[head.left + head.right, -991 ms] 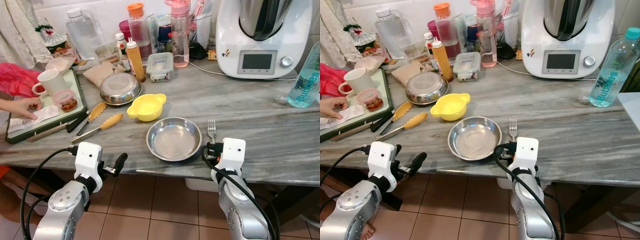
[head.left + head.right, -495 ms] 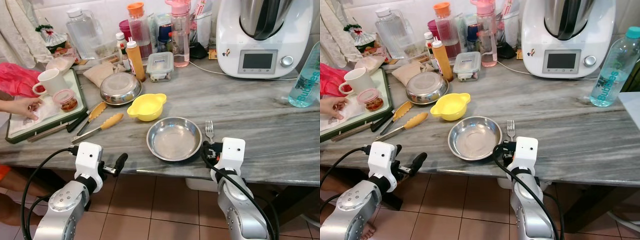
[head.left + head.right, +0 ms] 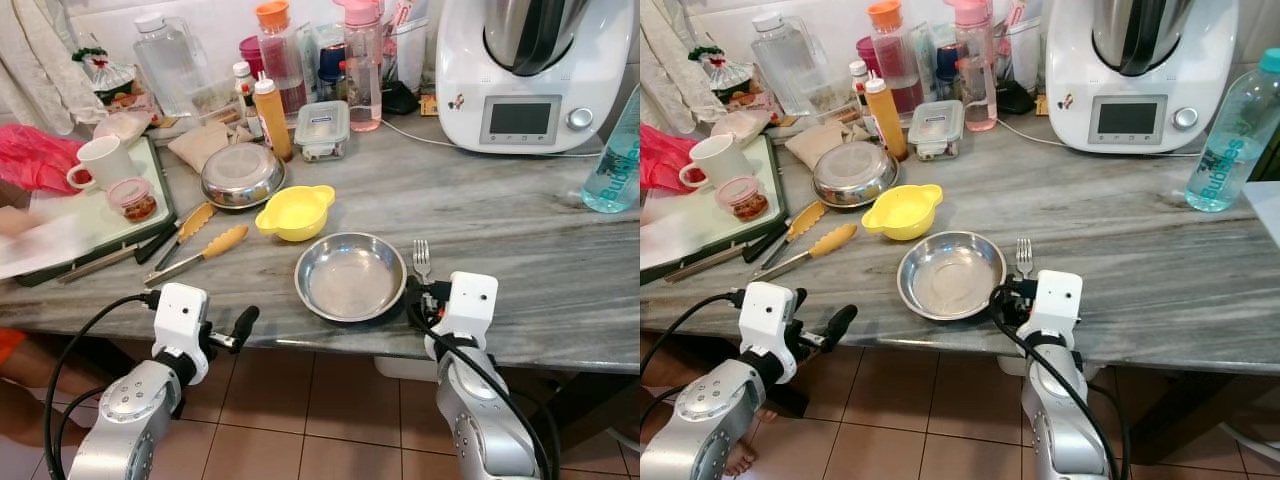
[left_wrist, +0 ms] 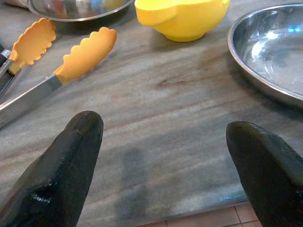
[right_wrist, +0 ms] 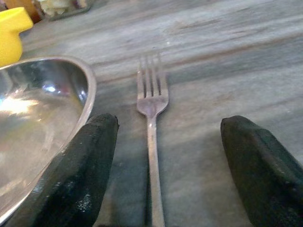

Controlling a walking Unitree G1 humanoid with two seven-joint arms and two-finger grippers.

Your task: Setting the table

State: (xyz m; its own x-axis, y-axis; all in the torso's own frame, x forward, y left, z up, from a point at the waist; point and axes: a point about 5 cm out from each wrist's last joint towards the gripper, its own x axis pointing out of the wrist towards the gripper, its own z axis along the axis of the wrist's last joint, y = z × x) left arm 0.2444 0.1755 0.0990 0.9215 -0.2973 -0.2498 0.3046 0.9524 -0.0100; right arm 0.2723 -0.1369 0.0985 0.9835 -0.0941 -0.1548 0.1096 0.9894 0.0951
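Marble desk (image 3: pixel 520 250) carries the setting so far. At the left, the left gripper (image 4: pixel 161 165) hovers over the near edge, fingers apart and empty, with tongs (image 3: pixel 195 250) beyond it. In the middle sits a steel plate (image 3: pixel 350 277) in front of a yellow bowl (image 3: pixel 293 212). Right of the plate lies a fork (image 5: pixel 150 142), flat, the right gripper's (image 5: pixel 163 165) fingers spread astride its handle. Plate and fork look placed; other cutlery is probably still to come.

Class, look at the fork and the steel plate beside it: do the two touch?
Apart. The right wrist view shows a strip of bare counter between the fork and the rim of the steel plate.
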